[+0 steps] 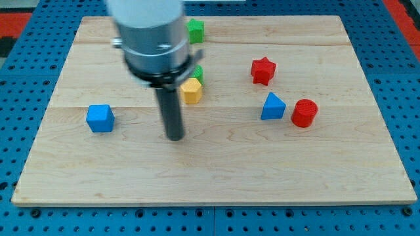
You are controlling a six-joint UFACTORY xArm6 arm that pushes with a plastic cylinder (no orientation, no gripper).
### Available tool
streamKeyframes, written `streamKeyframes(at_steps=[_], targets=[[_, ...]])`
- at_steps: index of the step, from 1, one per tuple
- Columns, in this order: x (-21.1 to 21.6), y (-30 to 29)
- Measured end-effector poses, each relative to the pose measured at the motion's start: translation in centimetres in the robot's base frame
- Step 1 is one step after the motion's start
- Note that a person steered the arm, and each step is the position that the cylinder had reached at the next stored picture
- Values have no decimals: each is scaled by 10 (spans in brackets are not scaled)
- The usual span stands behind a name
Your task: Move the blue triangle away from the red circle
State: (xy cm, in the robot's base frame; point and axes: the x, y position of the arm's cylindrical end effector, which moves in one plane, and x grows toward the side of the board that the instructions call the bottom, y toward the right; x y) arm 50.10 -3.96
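The blue triangle [273,107] lies right of the board's middle. The red circle [304,113] sits just to its right, almost touching it. My tip [174,137] rests on the board left of centre, well to the left of the blue triangle and apart from every block. The rod rises from it to the arm's grey body at the view's top.
A red star [263,70] lies above the blue triangle. A yellow block [191,91] and a green block [197,74] sit right of the rod. Another green block [195,30] is near the top edge. A blue cube [100,118] lies at the left. The wooden board [216,170] lies on a blue pegboard.
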Motion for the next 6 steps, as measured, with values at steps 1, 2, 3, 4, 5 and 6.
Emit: streamKeyframes(at_steps=[1, 2, 3, 4, 5, 6], targets=[[0, 73], [-4, 101], [-21, 142], [-53, 192], [-60, 187], [-80, 161]])
